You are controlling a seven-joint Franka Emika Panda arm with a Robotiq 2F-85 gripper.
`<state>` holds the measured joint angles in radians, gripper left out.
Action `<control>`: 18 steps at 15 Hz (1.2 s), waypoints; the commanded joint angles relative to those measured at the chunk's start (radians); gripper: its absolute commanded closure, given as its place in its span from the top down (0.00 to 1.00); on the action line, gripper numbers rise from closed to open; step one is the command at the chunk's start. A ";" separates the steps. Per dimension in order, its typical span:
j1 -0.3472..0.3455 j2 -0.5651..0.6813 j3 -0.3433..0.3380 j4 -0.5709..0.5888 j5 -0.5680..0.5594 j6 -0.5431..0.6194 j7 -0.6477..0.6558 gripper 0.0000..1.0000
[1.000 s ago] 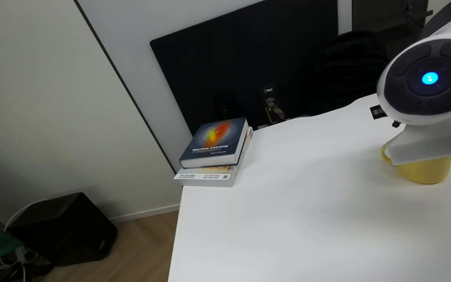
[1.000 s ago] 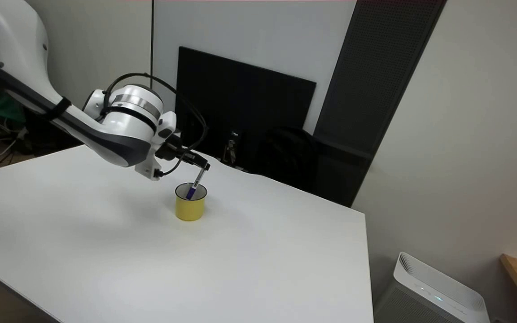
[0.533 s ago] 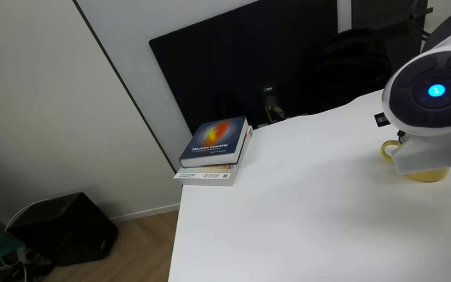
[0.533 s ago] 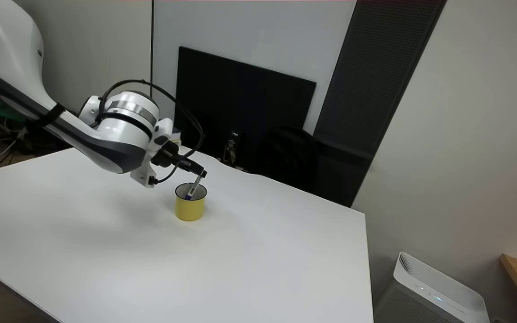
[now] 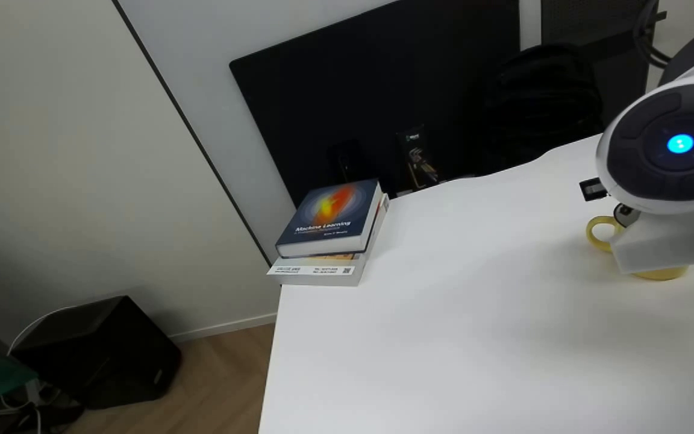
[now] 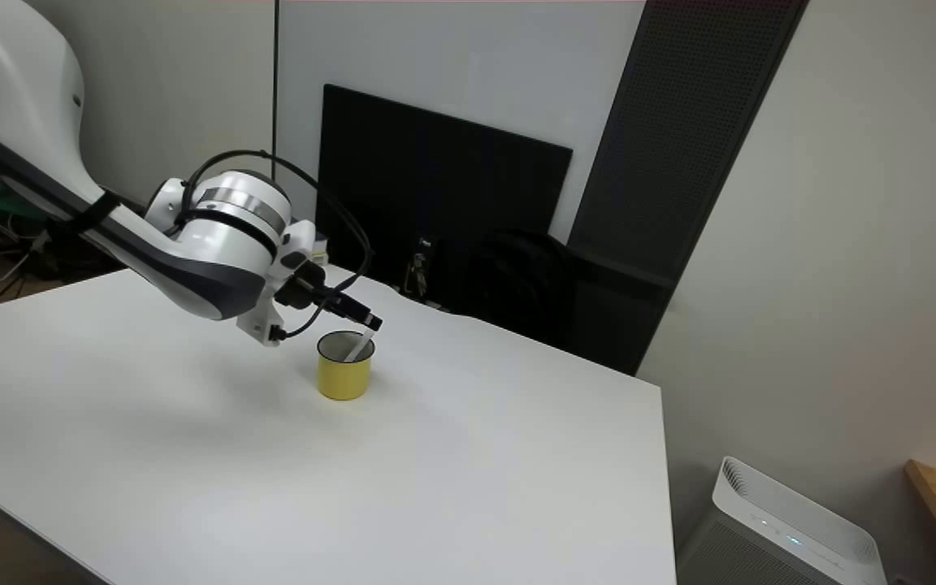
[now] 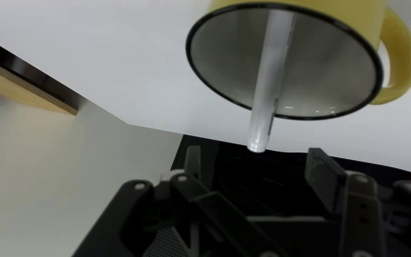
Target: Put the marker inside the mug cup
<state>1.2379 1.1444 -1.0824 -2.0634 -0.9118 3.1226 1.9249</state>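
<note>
The yellow mug cup (image 6: 344, 380) stands upright on the white table, its handle (image 5: 600, 232) showing in an exterior view while the arm covers most of the rest. Leaning inside the mug is the marker (image 6: 359, 347); its pale end sticks out past the dark rim, and its other end is hidden in the cup. In the wrist view the marker (image 7: 269, 78) crosses the mug's whitish inside (image 7: 323, 67). Just beyond the marker's free end my gripper (image 7: 254, 162) is open, its fingers well apart on either side with nothing touching them.
Two stacked books (image 5: 332, 220) lie at a corner of the table (image 5: 443, 337). Behind the table's far edge are a large black panel (image 6: 435, 171) and a dark bag (image 6: 521, 276). A white appliance (image 6: 793, 520) stands off the table's end.
My gripper came down towards the mug with the marker, then opened and let it go. The marker now sits lower and leans in the mug. The mug has not moved.
</note>
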 commanded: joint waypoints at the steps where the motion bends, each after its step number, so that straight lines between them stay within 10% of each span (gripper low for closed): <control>1: 0.005 -0.041 -0.008 -0.035 -0.011 0.007 -0.017 1.00; 10: -0.138 -0.376 0.132 -0.136 -0.114 0.140 -0.262 1.00; 18: -0.629 -0.700 0.677 -0.321 -0.021 0.002 -0.662 1.00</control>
<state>0.7937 0.5803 -0.6021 -2.2631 -1.0133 3.1757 1.4399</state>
